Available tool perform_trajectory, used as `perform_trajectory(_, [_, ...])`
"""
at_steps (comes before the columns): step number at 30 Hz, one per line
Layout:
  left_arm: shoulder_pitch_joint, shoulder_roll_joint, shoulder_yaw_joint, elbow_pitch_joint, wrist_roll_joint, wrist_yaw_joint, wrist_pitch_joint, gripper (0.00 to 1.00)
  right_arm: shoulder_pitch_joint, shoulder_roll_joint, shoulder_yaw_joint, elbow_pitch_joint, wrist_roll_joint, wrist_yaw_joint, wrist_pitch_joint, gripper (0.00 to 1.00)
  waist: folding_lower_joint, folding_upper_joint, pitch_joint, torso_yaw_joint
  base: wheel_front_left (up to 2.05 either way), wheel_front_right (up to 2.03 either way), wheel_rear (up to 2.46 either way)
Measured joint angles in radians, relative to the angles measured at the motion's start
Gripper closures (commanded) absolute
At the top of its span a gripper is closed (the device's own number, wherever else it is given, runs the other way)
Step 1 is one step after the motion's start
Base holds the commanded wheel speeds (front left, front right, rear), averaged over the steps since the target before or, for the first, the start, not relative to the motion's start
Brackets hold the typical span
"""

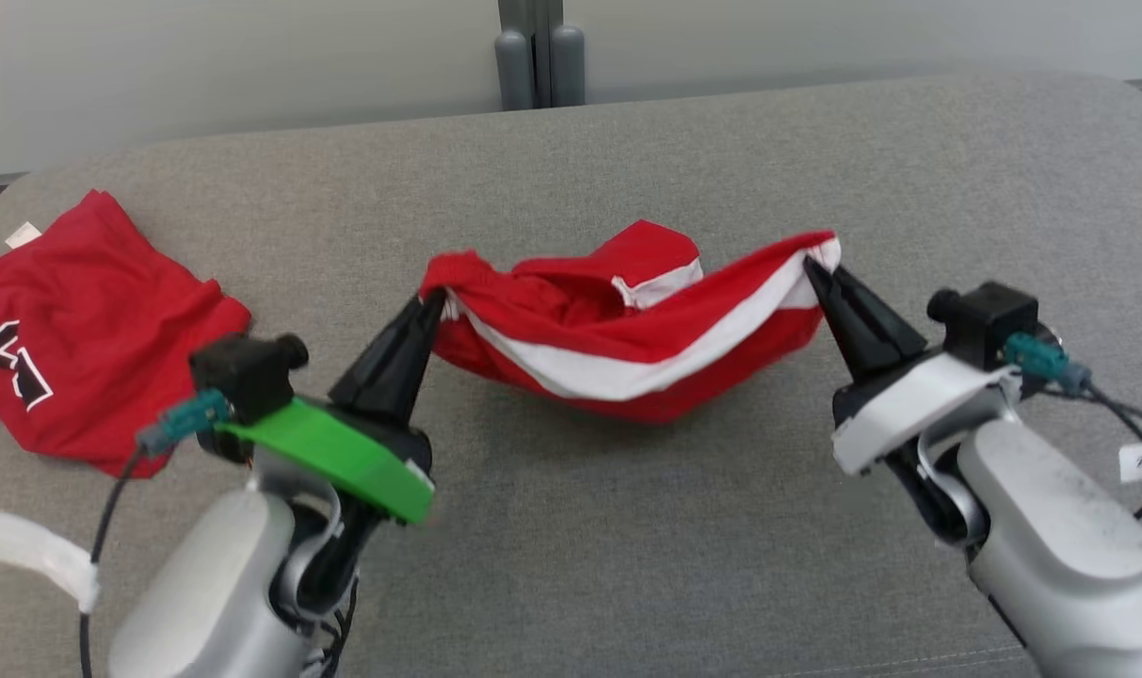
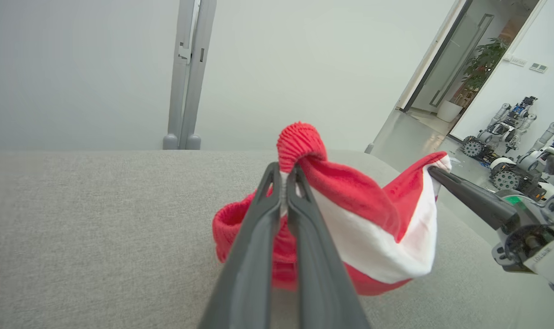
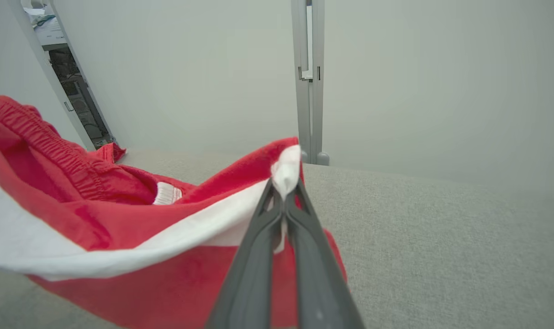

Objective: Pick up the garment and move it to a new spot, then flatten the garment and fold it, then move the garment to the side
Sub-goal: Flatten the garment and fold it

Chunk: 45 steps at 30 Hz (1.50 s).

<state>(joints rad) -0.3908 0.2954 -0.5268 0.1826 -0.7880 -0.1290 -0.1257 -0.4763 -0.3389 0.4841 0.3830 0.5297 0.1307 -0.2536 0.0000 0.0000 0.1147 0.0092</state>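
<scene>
Garment (image 1: 627, 348) noted first: red shorts with broad white stripe, slung over middle of grey upholstered surface (image 1: 627, 160), a little nearer far edge than near edge.

Surface: rounded far corners, pale wall behind, grey post (image 1: 539, 56) standing just beyond far edge at centre.

Arms: left arm (image 1: 213, 584) rising from near-left with green plate (image 1: 335, 457) at wrist; right arm (image 1: 1051, 537) rising from near-right with white plate (image 1: 909, 400) at wrist. Well apart, shorts strung between.

Second red garment (image 1: 90, 320): lying rumpled by left edge, toward far-left corner. Black-and-white emblem (image 1: 10, 363) showing, small white label (image 1: 23, 234) at far end. Apart from shorts, touched by neither arm.

Garment in detail: stretched end to end like a hammock, middle sagging. Cannot tell whether lowest fold rests on surface or hangs just above; shadow directly beneath. Elastic waistband (image 3: 53, 151) bunched toward left end, loose folds piled on far side.

Left jaws: clenched on gathered waistband at left end, red cloth puffing out past tips in left wrist view.

Right jaws: clenched on white-striped corner at right end, scrap of white cloth poking out above tips in right wrist view.
</scene>
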Motion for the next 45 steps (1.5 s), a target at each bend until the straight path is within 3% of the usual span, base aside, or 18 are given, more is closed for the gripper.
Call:
perform_trajectory(5, [-0.195, 0.022, 0.014, 0.007, -0.070, 0.000, 0.124, 1.00, -0.191, -0.009, 0.011, 0.026, 0.088, 0.000, 0.054, 1.00, 0.0000, 0.0000, 0.047, -0.005, 0.00, 0.00, 0.00])
perform_trajectory(9, [-0.392, 0.015, 0.054, 0.095, -0.119, 0.000, 0.197, 1.00, -0.397, 0.014, 0.007, 0.090, 0.180, 0.000, 0.120, 1.00, 0.0000, 0.0000, 0.102, -0.010, 0.00, 0.00, 0.00])
perform_trajectory(19, [-0.942, -0.042, 0.143, 0.417, -0.093, 0.015, 0.156, 1.00, -0.966, 0.063, -0.061, 0.385, 0.219, 0.000, 0.166, 1.00, 0.0001, 0.0000, 0.276, -0.016, 0.00, 0.00, 0.00])
perform_trajectory(25, [-1.134, -0.074, 0.156, 0.509, -0.088, 0.005, 0.070, 1.00, -1.156, 0.091, -0.082, 0.490, 0.222, 0.000, 0.099, 1.00, 0.0001, 0.0000, 0.363, -0.009, 0.00, 0.00, 0.00])
perform_trajectory(32, [-1.072, -0.068, 0.072, 0.541, -0.100, 0.001, 0.028, 1.00, -1.102, 0.102, 0.012, 0.505, 0.272, 0.000, 0.061, 1.00, 0.0002, 0.0000, 0.411, 0.009, 0.00, 0.00, 0.00])
perform_trajectory(40, [-0.702, -0.024, -0.080, 0.483, -0.143, 0.001, -0.081, 1.00, -0.753, 0.040, 0.181, 0.388, 0.364, 0.000, 0.020, 1.00, 0.0002, 0.0000, 0.357, 0.011, 0.00, 0.00, 0.00])
perform_trajectory(45, [-0.465, -0.012, -0.127, 0.437, -0.137, 0.001, -0.121, 1.00, -0.526, -0.024, 0.233, 0.293, 0.428, 0.000, 0.004, 1.00, 0.0001, 0.0000, 0.291, 0.002, 0.00, 0.00, 0.00])
